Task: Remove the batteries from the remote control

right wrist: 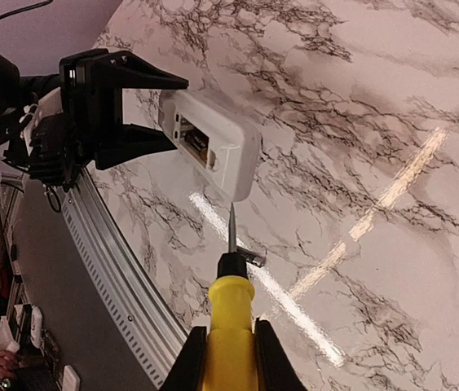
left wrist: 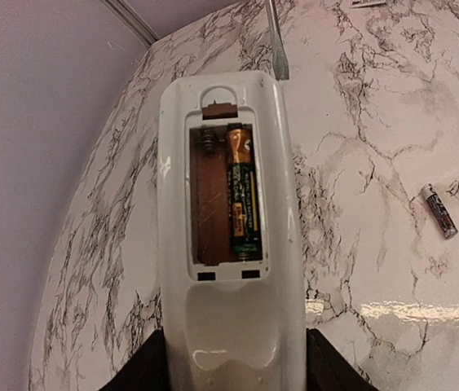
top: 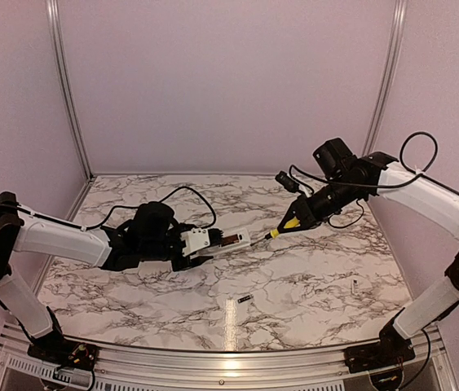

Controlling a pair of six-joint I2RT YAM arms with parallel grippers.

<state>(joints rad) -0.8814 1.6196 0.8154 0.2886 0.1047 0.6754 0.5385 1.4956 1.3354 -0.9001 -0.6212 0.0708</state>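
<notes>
Firmly pinched in the right gripper (right wrist: 229, 360): a yellow-handled screwdriver (right wrist: 231, 314), black fingers tight against both sides of the handle. Points its thin metal shaft at the free end of the remote control (right wrist: 219, 137), tip close to that end but apart from it in the right wrist view. Shows up in the left wrist view as a grey blade just beyond the remote's far right corner. Hangs above the marble table (top: 311, 269), clear of the surface.

Further out, the left gripper (left wrist: 233, 368): clamps the remote's near end, a dark finger on each long side, and holds the white bar off the table with the open compartment facing up. Inside that recess, one battery (left wrist: 244, 194), black and gold, in the right-hand slot, beside a bare brown slot with a coil spring (left wrist: 206, 138) at its far end. Between blade tip and compartment: only the remote's rounded end wall.

Down on the table, a second battery (top: 244, 299), loose, near the front edge between the two arms and well apart from the remote. Sits just behind the base of the shaft in the right wrist view. Off toward the right arm, a tiny pale speck (top: 354, 285), too small to tell what.
</notes>
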